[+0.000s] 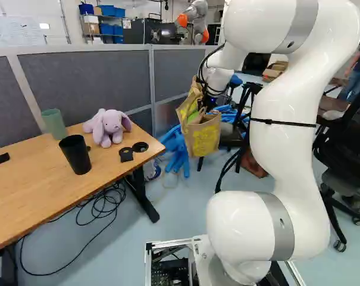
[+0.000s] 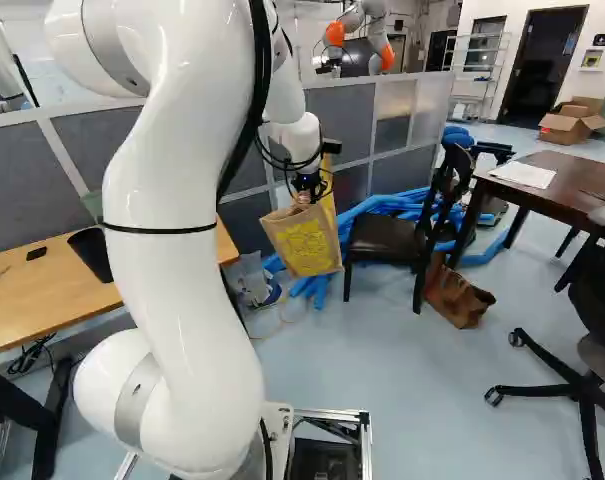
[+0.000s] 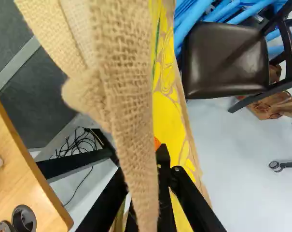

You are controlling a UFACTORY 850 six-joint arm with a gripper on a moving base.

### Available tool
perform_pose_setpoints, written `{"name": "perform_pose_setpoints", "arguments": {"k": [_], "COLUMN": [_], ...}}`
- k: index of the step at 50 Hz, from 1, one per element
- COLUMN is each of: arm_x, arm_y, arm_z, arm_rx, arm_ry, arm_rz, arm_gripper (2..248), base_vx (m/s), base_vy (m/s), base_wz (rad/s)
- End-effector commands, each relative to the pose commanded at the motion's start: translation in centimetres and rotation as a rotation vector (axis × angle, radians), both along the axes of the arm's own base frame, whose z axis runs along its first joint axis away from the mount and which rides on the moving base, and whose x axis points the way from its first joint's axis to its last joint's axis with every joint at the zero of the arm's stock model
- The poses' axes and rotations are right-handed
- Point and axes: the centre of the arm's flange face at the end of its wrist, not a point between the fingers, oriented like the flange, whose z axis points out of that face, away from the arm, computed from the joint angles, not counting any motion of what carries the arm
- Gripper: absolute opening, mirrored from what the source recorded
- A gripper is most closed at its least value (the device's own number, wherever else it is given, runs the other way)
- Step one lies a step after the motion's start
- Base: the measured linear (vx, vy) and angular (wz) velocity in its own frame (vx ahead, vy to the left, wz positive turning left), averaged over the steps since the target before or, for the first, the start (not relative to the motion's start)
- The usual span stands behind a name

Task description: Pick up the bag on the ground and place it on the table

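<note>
Bag: the burlap bag point(image 1: 202, 134), printed in yellow, is held up off the floor and hung beside the near-right end of the light wood table, over the floor rather than the tabletop (something green can be glimpsed at its mouth).
Gripper: the bag is hung from the gripper point(image 2: 304, 196), whose two fingers are closed on its burlap top; in the wrist view much of them is hidden by the fabric (an orange patch of pad is just glimpsed).
Light wood table point(image 1: 43, 190): placed at the left of the left base view, with the bag apart from it.
On that table: a lilac plush toy point(image 1: 110, 127) is seated near the far edge, with a green cup point(image 1: 53, 124) and a black cup point(image 1: 75, 155) to one side; a black ring-shaped item point(image 1: 140, 146) and a small black block point(image 1: 126, 154) are set near the end.
Behind: the table is backed by a grey partition point(image 1: 84, 77).
Past the bag: blue tubes point(image 2: 382, 208) are heaped on the floor, and a dark chair point(image 2: 385, 235) is stood in front of them (a crumpled brown bag point(image 2: 460, 298) is left on the floor just beside it).
Farther right: a dark table point(image 2: 572, 192) is topped with a white sheet point(image 2: 524, 174).
</note>
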Motion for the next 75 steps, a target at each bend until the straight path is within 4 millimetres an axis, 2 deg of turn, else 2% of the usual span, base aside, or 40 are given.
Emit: {"name": "perform_pose_setpoints", "arguments": {"k": [75], "arm_x": [-1.8], "arm_y": [0.9], "arm_z": [9.1], "arm_rx": [0.059], "arm_ry": [-0.005], "arm_rz": [0.068], "arm_gripper": [21], "base_vx": [0.0], "base_vy": [0.0], "base_wz": [0.0]}}
